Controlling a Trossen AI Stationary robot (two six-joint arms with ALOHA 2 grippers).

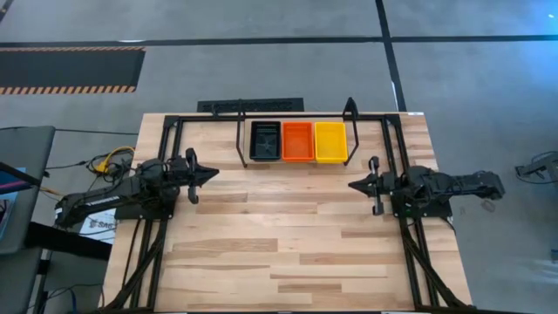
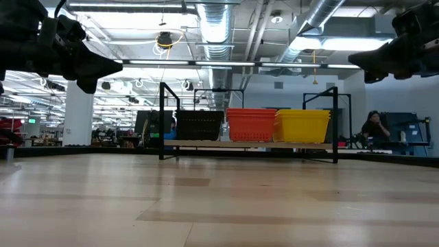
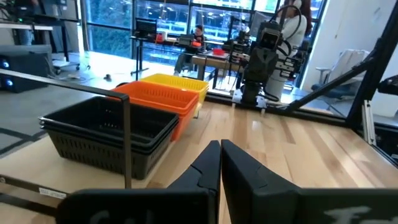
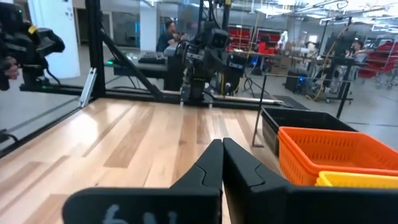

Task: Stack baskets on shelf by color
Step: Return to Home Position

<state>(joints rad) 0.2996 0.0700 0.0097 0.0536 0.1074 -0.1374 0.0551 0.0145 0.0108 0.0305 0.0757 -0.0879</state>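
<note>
Three stacks of baskets sit side by side on the shelf [image 1: 241,139] at the table's far side: black baskets [image 1: 265,140] on the left, red-orange baskets [image 1: 297,141] in the middle, yellow baskets [image 1: 330,141] on the right. They rest by their bottoms on the shelf's flat wooden board. My left gripper [image 1: 214,174] hovers shut at the table's left edge, pointing level toward the right. My right gripper [image 1: 351,185] hovers shut at the right edge, pointing level toward the left. Both hold nothing.
A black tube frame [image 1: 166,131] edges the table on the left, right and far sides. The bare wooden tabletop [image 1: 288,235] lies between the arms and toward the near edge. People sit in the room beyond the table [image 2: 374,127].
</note>
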